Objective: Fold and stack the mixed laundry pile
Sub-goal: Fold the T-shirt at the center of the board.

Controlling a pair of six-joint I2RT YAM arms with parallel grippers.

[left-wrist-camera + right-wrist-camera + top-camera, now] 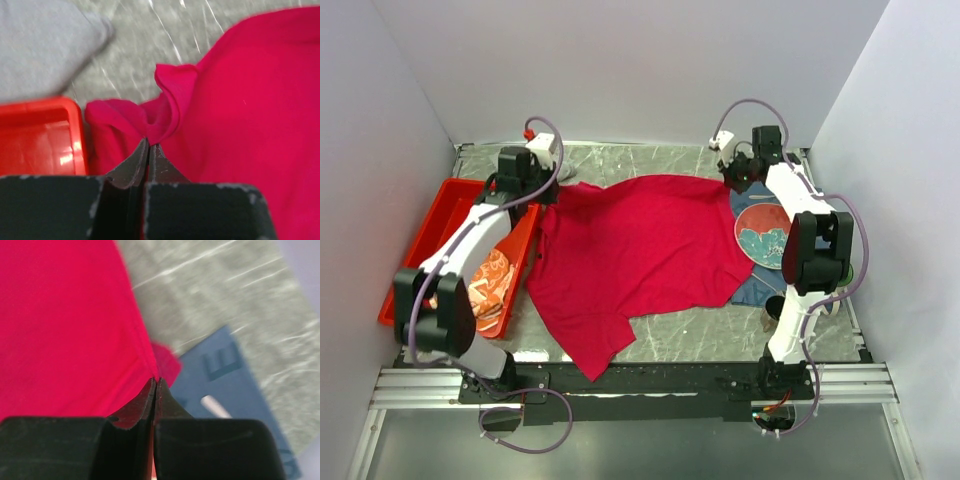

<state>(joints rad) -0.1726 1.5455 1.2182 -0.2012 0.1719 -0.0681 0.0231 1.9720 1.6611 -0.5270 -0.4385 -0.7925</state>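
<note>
Left gripper [148, 145]: jaws clamped on crimson shirt [640, 250], far-left corner, beside red tray [440, 215].
Right gripper [156, 382]: jaws clamped on far-right corner, over blue placemat [225, 385].
Shirt: spread across table [690, 340] centre, held edge running left-right between the 2 grippers, body lying toward near edge.

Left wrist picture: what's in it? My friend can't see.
The left pincer is shut on a bunched fold of the crimson shirt, which fills the right side. A red tray sits at left, a grey garment beyond it, on a marbled table.
</note>
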